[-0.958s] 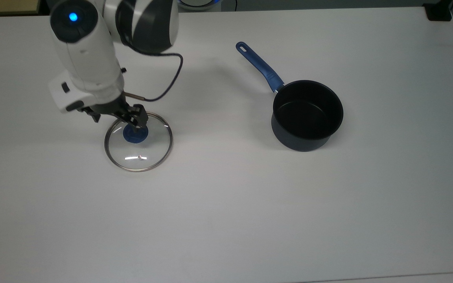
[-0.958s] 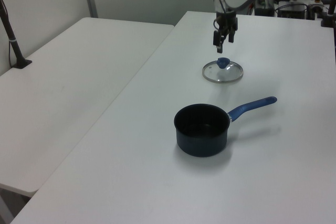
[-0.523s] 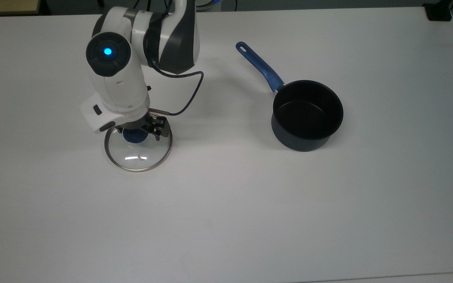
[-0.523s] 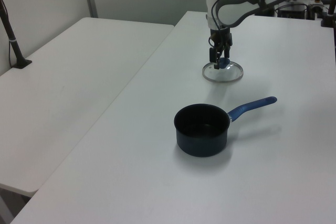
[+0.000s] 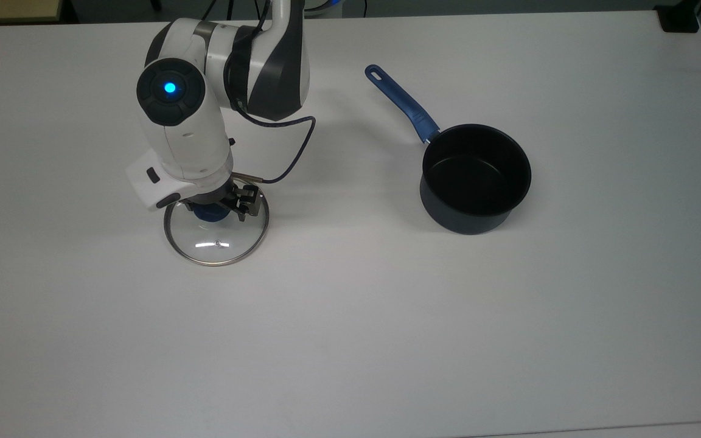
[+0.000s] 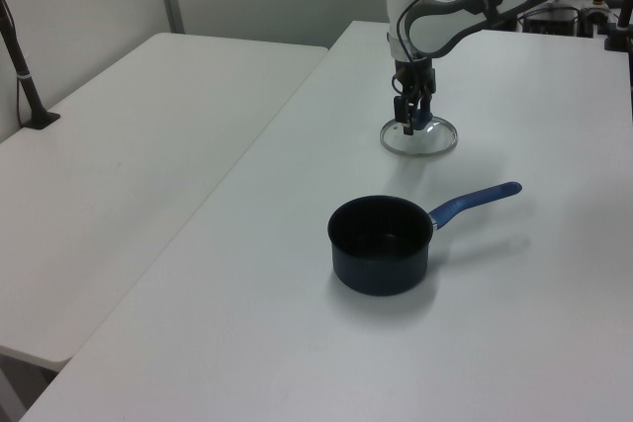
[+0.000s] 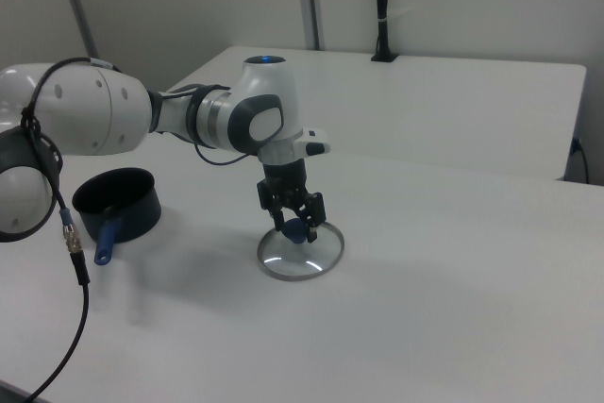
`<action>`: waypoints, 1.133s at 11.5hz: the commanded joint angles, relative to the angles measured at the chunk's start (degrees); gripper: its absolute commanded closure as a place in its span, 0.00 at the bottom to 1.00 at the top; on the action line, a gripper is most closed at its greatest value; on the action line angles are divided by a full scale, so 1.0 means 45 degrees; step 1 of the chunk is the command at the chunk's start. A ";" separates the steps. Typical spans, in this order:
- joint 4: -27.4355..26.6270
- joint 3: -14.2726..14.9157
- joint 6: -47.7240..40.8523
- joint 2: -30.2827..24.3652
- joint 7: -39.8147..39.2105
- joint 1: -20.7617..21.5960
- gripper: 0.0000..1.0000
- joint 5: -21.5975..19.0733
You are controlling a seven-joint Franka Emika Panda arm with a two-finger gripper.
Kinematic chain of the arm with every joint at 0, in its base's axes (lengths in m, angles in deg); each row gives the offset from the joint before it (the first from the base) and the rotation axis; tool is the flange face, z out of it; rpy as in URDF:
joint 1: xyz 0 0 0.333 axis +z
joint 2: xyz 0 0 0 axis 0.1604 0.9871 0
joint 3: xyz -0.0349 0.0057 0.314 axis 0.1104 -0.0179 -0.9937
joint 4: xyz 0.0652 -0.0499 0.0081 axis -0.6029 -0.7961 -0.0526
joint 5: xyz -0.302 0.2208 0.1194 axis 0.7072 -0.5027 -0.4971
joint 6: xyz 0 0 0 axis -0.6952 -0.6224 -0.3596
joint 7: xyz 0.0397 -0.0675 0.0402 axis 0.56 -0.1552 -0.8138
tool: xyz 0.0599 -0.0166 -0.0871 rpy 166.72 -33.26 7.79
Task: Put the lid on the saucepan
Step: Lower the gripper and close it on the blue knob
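The lid (image 5: 216, 240), a clear glass disc with a metal rim and a blue knob (image 5: 209, 212), lies flat on the white table (image 5: 350, 340) at the top view's left. My gripper (image 5: 213, 207) is lowered over the knob, open, with a finger on either side of it (image 7: 295, 226). The arm hides much of the knob in the top view. The dark saucepan (image 5: 475, 176) stands upright and empty well to the top view's right, its blue handle (image 5: 402, 103) pointing to the far left. In the left view the lid (image 6: 420, 137) lies beyond the saucepan (image 6: 381, 244).
A second white table (image 6: 129, 165) stands alongside at the left view's left, with a black post (image 6: 25, 76) clamped to it. A dark cable (image 5: 292, 155) loops from the arm's wrist.
The arm shifted slightly above the lid and came down, so the fingers now straddle the knob. The lid has shifted very slightly to the top view's right. The saucepan has not moved.
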 commanded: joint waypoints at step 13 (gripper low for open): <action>0.0032 0.0255 -0.0417 -0.1149 0.0034 0.0001 0.49 -0.0055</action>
